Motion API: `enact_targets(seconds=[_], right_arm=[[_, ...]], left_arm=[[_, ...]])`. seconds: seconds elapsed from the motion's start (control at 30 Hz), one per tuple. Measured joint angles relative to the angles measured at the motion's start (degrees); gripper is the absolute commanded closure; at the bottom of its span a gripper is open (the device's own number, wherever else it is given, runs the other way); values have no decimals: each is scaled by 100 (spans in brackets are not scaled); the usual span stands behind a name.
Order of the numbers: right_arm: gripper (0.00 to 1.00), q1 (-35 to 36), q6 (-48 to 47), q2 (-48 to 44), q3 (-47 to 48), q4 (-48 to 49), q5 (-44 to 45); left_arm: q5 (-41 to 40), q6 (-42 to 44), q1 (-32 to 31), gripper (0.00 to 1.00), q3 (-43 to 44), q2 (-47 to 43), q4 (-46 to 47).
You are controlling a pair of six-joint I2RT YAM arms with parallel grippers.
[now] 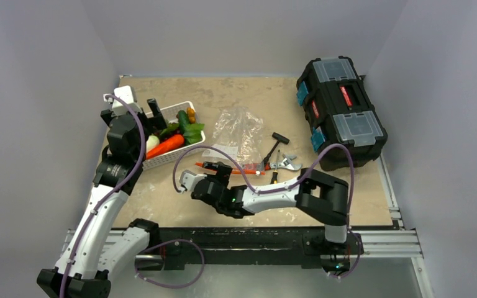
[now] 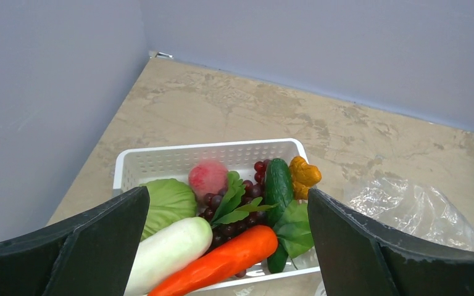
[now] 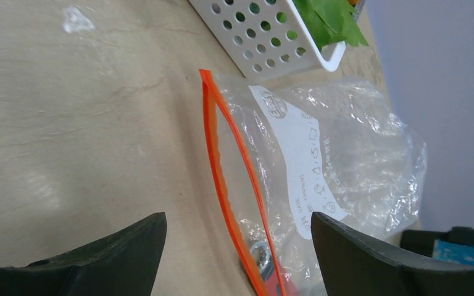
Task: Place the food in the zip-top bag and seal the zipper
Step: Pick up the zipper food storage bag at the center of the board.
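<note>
Black toolbox (image 1: 341, 112), hammer (image 1: 277, 143), wrench (image 1: 286, 164), white basket (image 1: 161, 159) on table (image 1: 236, 93).

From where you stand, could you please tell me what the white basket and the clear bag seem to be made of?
White basket: likely rigid moulded plastic, matte, with rows of round holes. Clear bag: thin plastic film, glossy and crinkled, catching highlights.

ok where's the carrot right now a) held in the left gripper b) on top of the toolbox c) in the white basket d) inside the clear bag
c: the left wrist view shows the carrot lying inside the white basket.
</note>
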Motion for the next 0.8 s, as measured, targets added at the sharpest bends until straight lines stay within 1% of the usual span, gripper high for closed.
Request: enact_targets(seconds=[0.1,0.2,0.27,0.33,0.43,0.47,0.5,0.53,0.7,0.77,0.8], right_arm=[[16,-9,-254,466,173,109,645],[17,-26,-494,791,282,201,1095],[19,-42,-776,1021,358,459,1434],[26,-74,-1080,1266,420,844,1738],[41,-114,-1338,1469,501,1095,1993],[54,-138,-1412,1510,535,1169,2074],[79,-166,-1488,1539,575,1259,2146],[99,-208,-1565,1558,621,1338,2181],[100,-437,-1840,1558,726,1777,2378],[100,-503,-1873,1504,726,1799,2398],[100,-540,-1762,1414,730,1655,2347]], left_arm=[[-94,-2,0,0,0,-52,-4],[-131,-2,0,0,0,-83,-2],[-138,-2,0,0,0,-83,-4],[-140,-2,0,0,0,-83,-9],[-144,-2,0,0,0,-83,-9],[-144,-2,0,0,0,-83,-9],[-144,-4,0,0,0,-83,-9],[-144,-4,0,0,0,-83,-9],[-142,-46,0,0,0,-83,-11],[-142,-46,0,0,0,-83,-13],[-142,-46,0,0,0,-83,-13]])
